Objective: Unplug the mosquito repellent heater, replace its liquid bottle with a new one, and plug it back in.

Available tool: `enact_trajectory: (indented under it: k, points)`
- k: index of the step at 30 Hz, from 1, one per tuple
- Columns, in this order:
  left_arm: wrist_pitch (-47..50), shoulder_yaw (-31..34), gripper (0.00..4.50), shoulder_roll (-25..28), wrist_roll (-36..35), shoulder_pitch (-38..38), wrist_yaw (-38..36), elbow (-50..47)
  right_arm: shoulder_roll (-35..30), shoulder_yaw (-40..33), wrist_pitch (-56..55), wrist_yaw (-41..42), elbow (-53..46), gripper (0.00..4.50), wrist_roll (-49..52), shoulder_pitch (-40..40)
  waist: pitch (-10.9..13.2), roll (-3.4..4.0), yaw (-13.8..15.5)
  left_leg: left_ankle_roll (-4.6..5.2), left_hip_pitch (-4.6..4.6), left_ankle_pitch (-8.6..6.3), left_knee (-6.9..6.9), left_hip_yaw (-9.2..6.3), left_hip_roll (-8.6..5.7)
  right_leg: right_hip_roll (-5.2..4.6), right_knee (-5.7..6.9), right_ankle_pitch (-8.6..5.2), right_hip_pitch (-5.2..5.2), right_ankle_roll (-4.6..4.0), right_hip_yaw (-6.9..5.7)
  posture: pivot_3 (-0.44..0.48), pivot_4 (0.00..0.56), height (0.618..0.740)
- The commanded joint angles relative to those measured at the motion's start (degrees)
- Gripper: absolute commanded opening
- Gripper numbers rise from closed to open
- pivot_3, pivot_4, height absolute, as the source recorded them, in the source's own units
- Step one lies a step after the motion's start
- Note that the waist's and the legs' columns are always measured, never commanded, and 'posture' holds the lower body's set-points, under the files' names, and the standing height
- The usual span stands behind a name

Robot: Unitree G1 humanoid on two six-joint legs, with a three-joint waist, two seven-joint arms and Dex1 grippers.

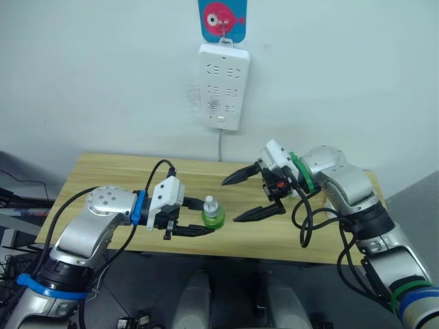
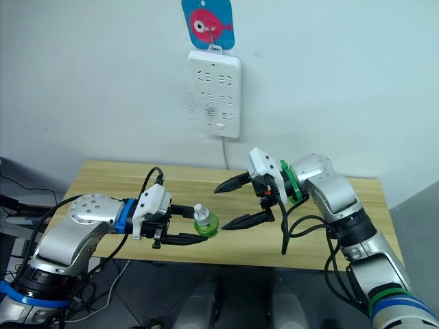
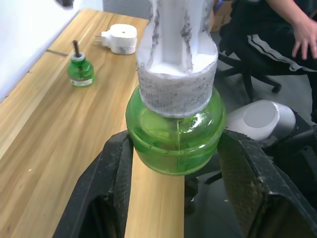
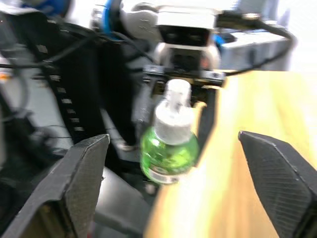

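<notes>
My left gripper (image 1: pixel 204 219) is shut on a green liquid bottle (image 1: pixel 212 215) with a white cap, holding it upright over the table's front edge. My right gripper (image 1: pixel 229 201) hangs open just to the right of it, its fingers pointing at the bottle from either side without touching. In the right wrist view the bottle (image 4: pixel 170 148) sits between the spread fingers. The left wrist view shows the white mosquito repellent heater (image 3: pixel 121 38) lying on the table far along it, with a second green bottle (image 3: pixel 80 72) with a dark wick standing near it.
A white power strip (image 1: pixel 223 86) hangs on the wall above the wooden table (image 1: pixel 110 175), under a blue fish hook, its cable running down behind the table. A seated person (image 3: pixel 277 34) and a chair show beyond the table's end.
</notes>
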Motion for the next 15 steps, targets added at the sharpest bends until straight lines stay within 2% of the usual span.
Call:
enact_trajectory:
  k: [1,7,15]
  points:
    - [-2.0,1.4,2.21,-1.5,0.9,-3.1,1.9,2.4,2.3,-3.7,2.5,-11.3,-8.1,4.47,-0.6,2.7,0.0,-0.01,0.0,0.00,0.00,0.00,0.00,-0.02,0.00,0.00,0.01,0.01,0.01,-0.01,-0.01,0.070,0.197,0.740]
    - [-3.1,0.1,2.21,-2.9,1.9,-5.8,1.6,5.6,5.7,-1.6,5.9,-20.3,-13.9,4.47,-1.4,6.1,0.0,-0.05,-0.8,-0.03,-0.01,0.02,0.00,-0.01,-0.04,-0.02,0.02,0.01,0.01,-0.02,0.04,0.046,0.200,0.740]
    - [-3.5,-0.8,2.21,-3.7,2.6,-7.7,0.4,6.9,10.7,2.2,2.9,-26.3,-9.6,4.47,-6.6,5.8,-0.1,-0.07,-1.1,-0.02,-0.01,0.02,0.01,0.01,-0.03,-0.01,0.03,0.02,0.00,-0.02,-0.01,0.038,0.203,0.740]
